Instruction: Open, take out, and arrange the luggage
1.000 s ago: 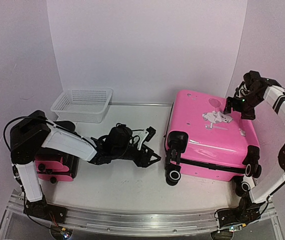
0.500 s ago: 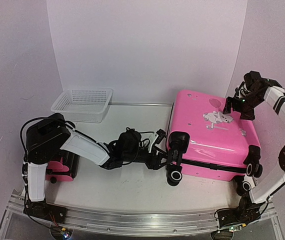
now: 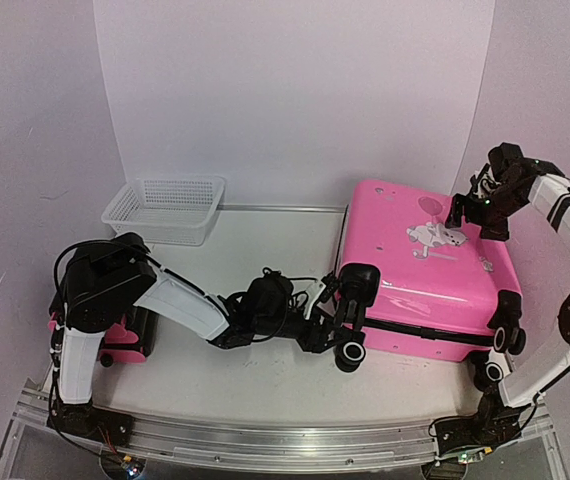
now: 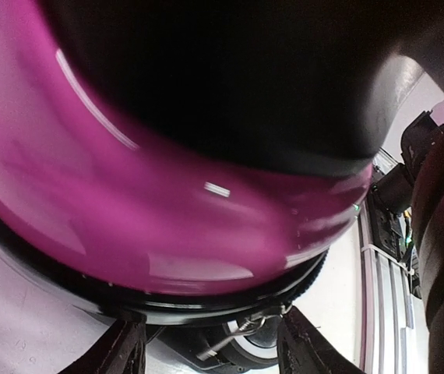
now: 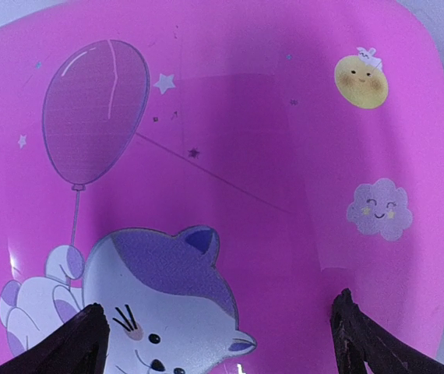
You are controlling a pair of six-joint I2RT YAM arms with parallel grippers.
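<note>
Luggage (image 3: pixel 435 285), pink hard shell, lying flat on worktop (image 3: pixel 255 365), zip band (image 3: pixel 415 331) and black wheel (image 3: pixel 350 351) turned toward L claw (image 3: pixel 327 308). L claw: fingers (image 4: pixel 125 351) part-spread, pinching nothing; metal zip pull (image 4: pixel 241 333) lies betw. them, just ahead. R claw (image 3: pixel 472 215): spread wide over shell's top face, cat sticker (image 5: pixel 160 288) directly beneath, balloon sticker (image 5: pixel 93 117) ahead; contact w/ shell cannot be told. White mesh basket (image 3: pixel 165 207) well behind L claw. Small pink-black item (image 3: pixel 125 335) far left of L claw, beside L arm's base.
</note>
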